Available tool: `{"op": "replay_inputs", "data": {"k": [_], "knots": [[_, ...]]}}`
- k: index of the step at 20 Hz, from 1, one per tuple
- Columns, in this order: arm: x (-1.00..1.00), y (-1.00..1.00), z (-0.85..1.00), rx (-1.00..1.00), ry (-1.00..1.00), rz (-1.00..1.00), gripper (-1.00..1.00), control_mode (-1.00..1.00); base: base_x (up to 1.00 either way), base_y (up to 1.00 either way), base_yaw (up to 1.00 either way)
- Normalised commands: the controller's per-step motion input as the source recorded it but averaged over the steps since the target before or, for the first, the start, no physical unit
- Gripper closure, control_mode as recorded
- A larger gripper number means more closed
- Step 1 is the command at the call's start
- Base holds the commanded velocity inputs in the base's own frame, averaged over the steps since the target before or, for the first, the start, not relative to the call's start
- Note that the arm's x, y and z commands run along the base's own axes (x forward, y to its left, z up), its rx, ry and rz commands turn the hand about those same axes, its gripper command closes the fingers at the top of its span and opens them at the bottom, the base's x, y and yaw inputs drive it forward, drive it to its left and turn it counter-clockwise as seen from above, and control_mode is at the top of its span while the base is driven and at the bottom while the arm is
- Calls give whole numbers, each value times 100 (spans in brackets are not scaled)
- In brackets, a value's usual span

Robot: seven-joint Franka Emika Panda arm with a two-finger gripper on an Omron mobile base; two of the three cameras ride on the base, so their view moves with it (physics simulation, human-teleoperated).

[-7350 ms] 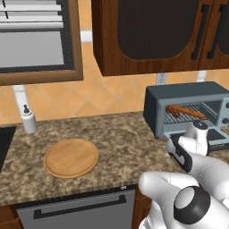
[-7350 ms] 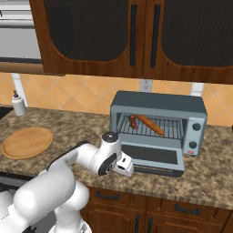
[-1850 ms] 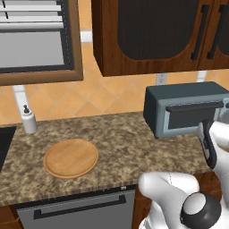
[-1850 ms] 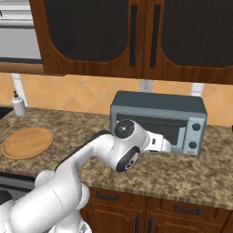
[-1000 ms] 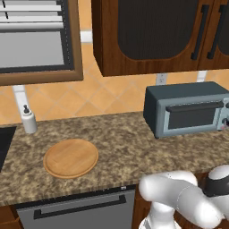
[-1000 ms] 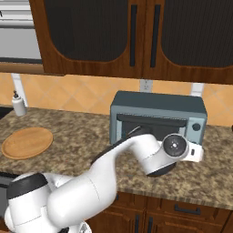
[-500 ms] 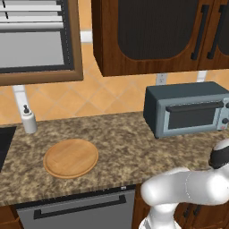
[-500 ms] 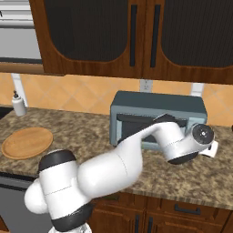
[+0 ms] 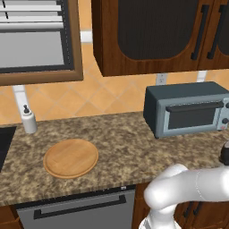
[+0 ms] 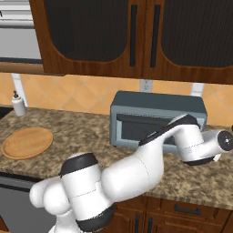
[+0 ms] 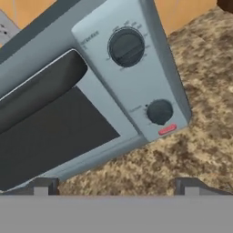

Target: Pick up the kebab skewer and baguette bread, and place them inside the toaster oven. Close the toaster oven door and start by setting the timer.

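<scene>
- My gripper (image 11: 116, 186) sits just in front of the toaster oven (image 9: 188, 108), its two finger tips spread as wide as they go with nothing between them; below them I see bare speckled counter (image 11: 191, 150).
- Through the hand camera, which is rolled, the toaster oven's control panel is straight ahead: a small lower knob (image 11: 159, 111) with a red mark under it, and a larger upper knob (image 11: 126, 47) beyond.
- The toaster oven door (image 9: 193, 117) is shut flat against the oven front, dark glass window facing me, its bar handle (image 9: 194, 106) running along the top edge.
- I cannot see the kebab skewer or the baguette bread through that dark glass, so I cannot tell where they lie.
- In the right base view my forearm crosses in front of the oven's right half, the wrist out past its right end.
- Well to the left of the oven, a round wooden board (image 9: 71, 157) lies flat on the counter.
- Further left and back against the wall stands a small white soap bottle (image 9: 29, 119).
- Behind the oven, a wall outlet (image 10: 145, 85) sits on the orange tile, under dark wooden cabinets (image 10: 132, 36).
</scene>
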Motion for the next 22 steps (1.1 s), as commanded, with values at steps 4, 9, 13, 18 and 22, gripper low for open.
{"op": "replay_inputs", "data": {"k": [4, 9, 13, 18, 22], "knots": [[-1, -22, -16, 22, -5, -9, -100, -100, 0, 0, 0], [27, 23, -29, 6, -5, -33, -100, -100, 0, 0, 0], [1, 40, -42, 2, -8, -39, -100, -100, 0, 0, 0], [11, 50, -37, 0, -10, -43, -100, -100, 0, 0, 0], [31, 7, -4, 3, -1, -20, -100, -100, 0, 0, 0]]}}
